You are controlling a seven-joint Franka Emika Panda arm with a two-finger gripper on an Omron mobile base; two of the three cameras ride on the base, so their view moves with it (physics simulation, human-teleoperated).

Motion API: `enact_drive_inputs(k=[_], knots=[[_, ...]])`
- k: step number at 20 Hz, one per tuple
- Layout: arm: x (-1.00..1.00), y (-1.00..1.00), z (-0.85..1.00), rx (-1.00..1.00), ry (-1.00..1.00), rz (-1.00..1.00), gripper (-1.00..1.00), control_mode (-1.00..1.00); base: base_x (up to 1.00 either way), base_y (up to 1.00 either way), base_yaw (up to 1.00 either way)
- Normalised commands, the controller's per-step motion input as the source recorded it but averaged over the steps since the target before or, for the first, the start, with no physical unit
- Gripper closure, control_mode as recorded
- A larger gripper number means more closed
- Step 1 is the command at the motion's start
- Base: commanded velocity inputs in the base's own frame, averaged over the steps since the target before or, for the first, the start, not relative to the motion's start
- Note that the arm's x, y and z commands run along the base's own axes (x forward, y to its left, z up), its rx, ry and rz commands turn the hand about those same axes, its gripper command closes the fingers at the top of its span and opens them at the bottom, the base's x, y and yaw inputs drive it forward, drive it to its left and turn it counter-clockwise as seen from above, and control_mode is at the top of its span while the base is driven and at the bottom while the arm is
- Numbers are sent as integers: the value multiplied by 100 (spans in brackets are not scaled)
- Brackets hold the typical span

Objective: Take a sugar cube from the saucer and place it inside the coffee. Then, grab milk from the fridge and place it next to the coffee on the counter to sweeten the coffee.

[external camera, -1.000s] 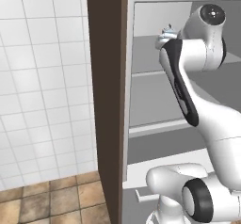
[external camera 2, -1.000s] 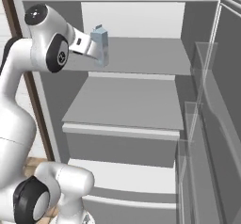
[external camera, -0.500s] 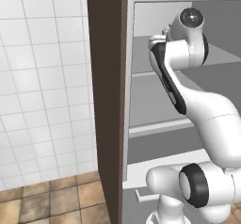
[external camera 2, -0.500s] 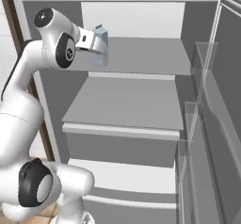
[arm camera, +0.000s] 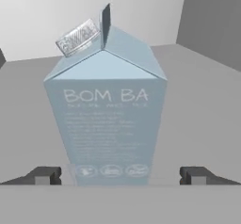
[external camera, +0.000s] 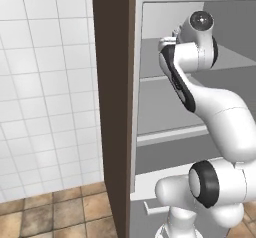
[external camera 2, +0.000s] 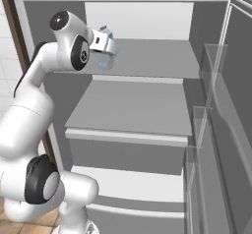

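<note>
Claw [arm camera: 120, 175] wide open, empty, fingertips [arm camera: 44, 175] either side of pale blue gabled milk carton [arm camera: 107, 110], not yet touching. Carton upright on upper pale grey fridge shelf [external camera 2: 147, 63], near its left end, centred betw. the tips in hand view.

Risks: closing too early or too near carton's base could tip it over backward; a push fwd could slide it deeper. Fridge left wall [external camera 2: 37, 26] close by elbow, dark brown side panel [external camera: 112, 107] to the left, clear door bins [external camera 2: 211, 130] right. Nothing else on shelf blocking.
</note>
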Motion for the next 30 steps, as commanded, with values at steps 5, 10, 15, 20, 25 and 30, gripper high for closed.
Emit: enact_drive_inputs(k=[5, 10, 15, 20, 25, 30], knots=[[10, -5, -1, 0, -7, 0, -100, -100, 0, 0, 0], [16, 0, -1, 0, -11, 0, -100, -100, 0, 0, 0], [15, 0, 0, 0, -7, 0, -100, -100, 0, 0, 0], [17, 0, 0, 0, 0, 0, -100, -100, 0, 0, 0], [20, 0, 0, 0, 0, 0, -100, -100, 0, 0, 0], [14, 0, 0, 0, 0, 0, 100, -100, 0, 0, 0]])
